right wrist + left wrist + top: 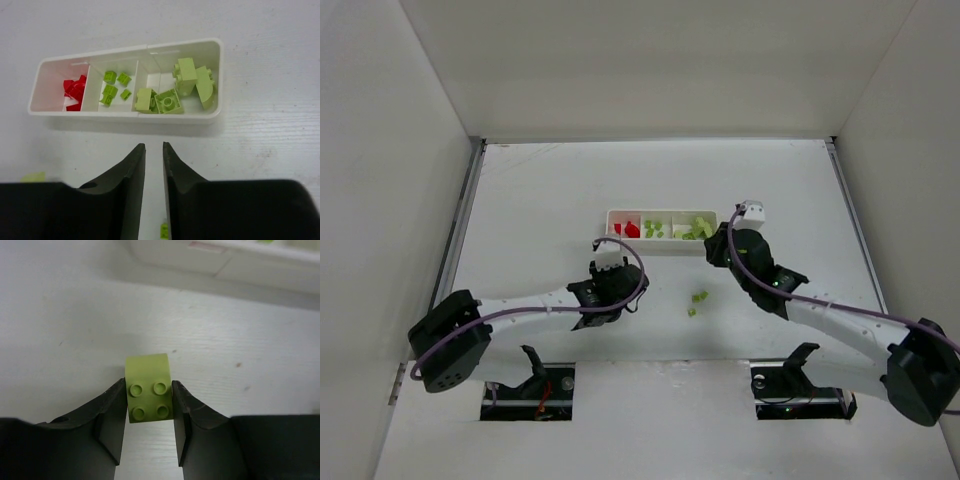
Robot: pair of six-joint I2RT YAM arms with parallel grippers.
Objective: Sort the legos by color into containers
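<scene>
My left fingers pinch a yellow-green brick; the tray lies ahead and right, while my right fingers are nearly pressed together, empty.

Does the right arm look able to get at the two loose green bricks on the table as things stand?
Probably yes. The loose green bricks lie on bare table beside the right gripper, nothing between them, and its jaws look empty and nearly closed.
</scene>
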